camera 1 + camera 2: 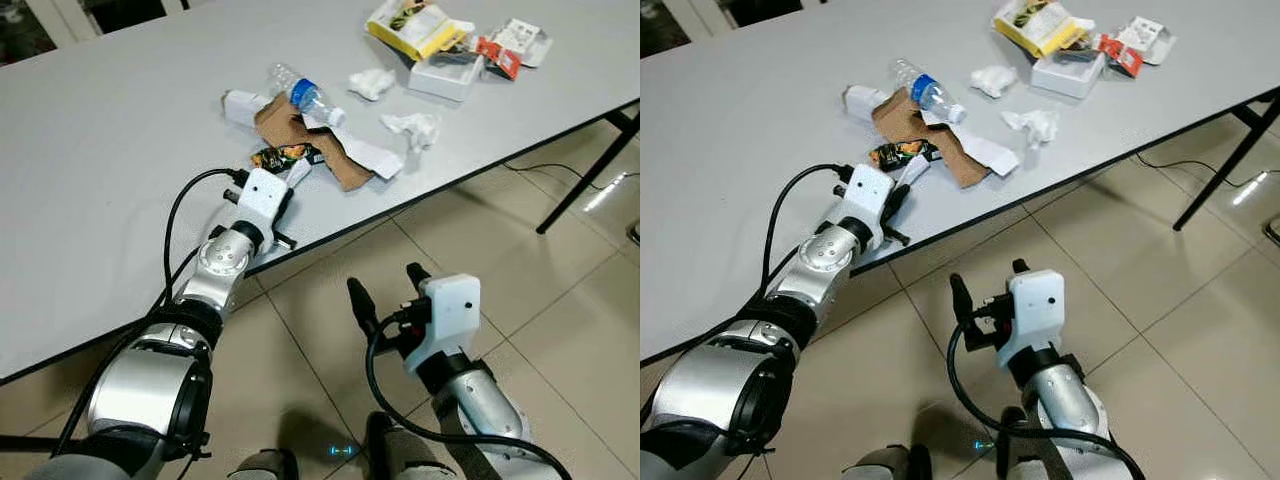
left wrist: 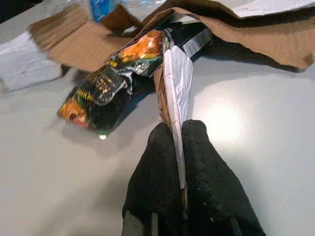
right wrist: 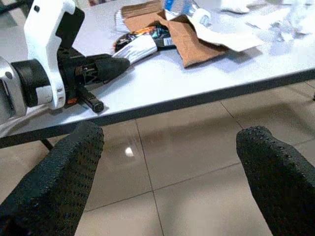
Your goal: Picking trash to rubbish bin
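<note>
Snack wrapper (image 2: 115,78), dark with orange print, is lying on the grey worktop (image 1: 110,150) near its front edge, partly tucked under a piece of torn brown cardboard (image 1: 300,135). A white-and-brown scrap of cardboard is sticking out toward the edge. Left tool (image 2: 183,147) is reaching over the front edge, fingers pressed together and pinching that scrap.

A plastic bottle (image 1: 300,92) with a blue label is lying across the cardboard. A white paper strip (image 1: 365,155) is running out from under the cardboard toward the edge. Crumpled tissues (image 1: 415,128) are sitting beside it, close to the edge, and another tissue (image 1: 372,82) farther in. A yellow packet (image 1: 415,28), a white box (image 1: 445,75) and a red-and-white wrapper (image 1: 510,45) are clustering at the far right of the worktop.

Bare worktop surface is extending to the left of the pile. Right tool (image 1: 385,290) is hanging slightly above worktop level over the tiled floor (image 1: 520,270), fingers wide apart, gripping nothing.
</note>
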Robot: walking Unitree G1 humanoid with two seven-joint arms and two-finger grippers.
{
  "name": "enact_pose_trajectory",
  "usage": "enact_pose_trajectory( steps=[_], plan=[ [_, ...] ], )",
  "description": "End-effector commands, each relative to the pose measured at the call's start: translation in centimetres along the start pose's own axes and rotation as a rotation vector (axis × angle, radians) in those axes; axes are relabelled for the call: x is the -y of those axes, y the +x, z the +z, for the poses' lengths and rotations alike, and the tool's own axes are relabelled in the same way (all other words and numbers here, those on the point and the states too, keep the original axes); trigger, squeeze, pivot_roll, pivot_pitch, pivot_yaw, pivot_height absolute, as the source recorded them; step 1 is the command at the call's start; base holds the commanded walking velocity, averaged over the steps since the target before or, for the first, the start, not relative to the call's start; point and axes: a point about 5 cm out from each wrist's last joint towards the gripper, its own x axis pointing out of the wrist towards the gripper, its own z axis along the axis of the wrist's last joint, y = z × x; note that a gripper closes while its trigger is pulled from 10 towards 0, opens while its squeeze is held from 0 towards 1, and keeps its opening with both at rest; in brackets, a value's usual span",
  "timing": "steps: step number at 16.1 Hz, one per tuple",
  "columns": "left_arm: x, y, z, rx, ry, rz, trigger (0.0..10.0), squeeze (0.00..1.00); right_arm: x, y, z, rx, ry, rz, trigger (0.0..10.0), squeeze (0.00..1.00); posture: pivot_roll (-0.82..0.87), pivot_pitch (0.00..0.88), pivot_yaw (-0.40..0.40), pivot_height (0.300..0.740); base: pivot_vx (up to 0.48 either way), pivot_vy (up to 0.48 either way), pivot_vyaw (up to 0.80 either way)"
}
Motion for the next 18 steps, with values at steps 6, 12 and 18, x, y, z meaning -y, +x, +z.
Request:
enact_pose_trajectory(
  steps=[6, 12, 18],
  plan=[
    [0.0, -1.3, -0.8, 0.067, -0.064, -0.017, 0.0, 0.0, 0.4, 0.6, -0.5, -0.01, 0.005, 0.014, 10.0, 0.0, 0.08, 0.167, 0.05, 0.74, 0.0, 0.0, 0.0],
    [0.3, -2.1, -0.2, 0.122, -0.039, -0.108, 0.0, 0.0, 1.1, 1.2, -0.4, 0.0, -0.01, -0.002, 10.0, 0.0, 0.11, 0.148, 0.023, 0.74, 0.0, 0.0, 0.0],
    [0.5, -4.6, -0.8, 0.134, 0.051, -0.087, 0.0, 0.0, 2.3, 1.7, -0.3, 0.014, -0.037, -0.027, 10.0, 0.0, 0.15, 0.113, -0.001, 0.74, 0.0, 0.0, 0.0]
  ],
)
